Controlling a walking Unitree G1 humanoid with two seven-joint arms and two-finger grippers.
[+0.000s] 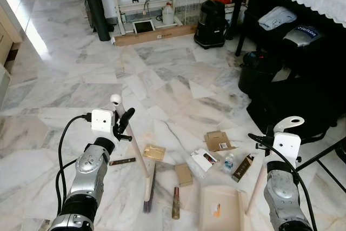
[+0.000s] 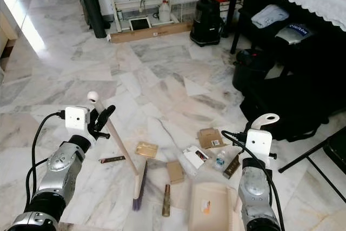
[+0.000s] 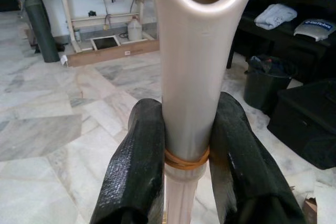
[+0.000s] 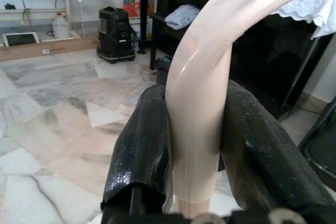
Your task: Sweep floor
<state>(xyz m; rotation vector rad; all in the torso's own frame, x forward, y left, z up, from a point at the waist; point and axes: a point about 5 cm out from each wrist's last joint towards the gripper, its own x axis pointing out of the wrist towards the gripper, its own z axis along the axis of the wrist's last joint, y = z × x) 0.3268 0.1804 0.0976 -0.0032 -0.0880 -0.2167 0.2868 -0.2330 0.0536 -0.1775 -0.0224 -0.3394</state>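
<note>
- Left gripper (image 3: 186,166) clenches the smooth beige broom (image 1: 139,155) handle; bristles rest on marble floor (image 1: 162,79) at 6 o'clock.
- Right gripper (image 4: 197,145) grips the curved dustpan (image 1: 220,209) handle; litter (image 1: 219,142) at 12 o'clock of the pan.

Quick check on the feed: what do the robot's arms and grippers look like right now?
Both arms are silver metal with black joint bands. Each wrist carries a white box camera fed by a black cable. The left gripper and right gripper have long black textured fingers.

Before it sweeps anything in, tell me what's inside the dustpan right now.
On the dustpan tray lies no litter; the small orange-and-white patch is a sticker. The right gripper holds its handle. The tray's near end runs out of the picture, so that part can't be checked.
</note>
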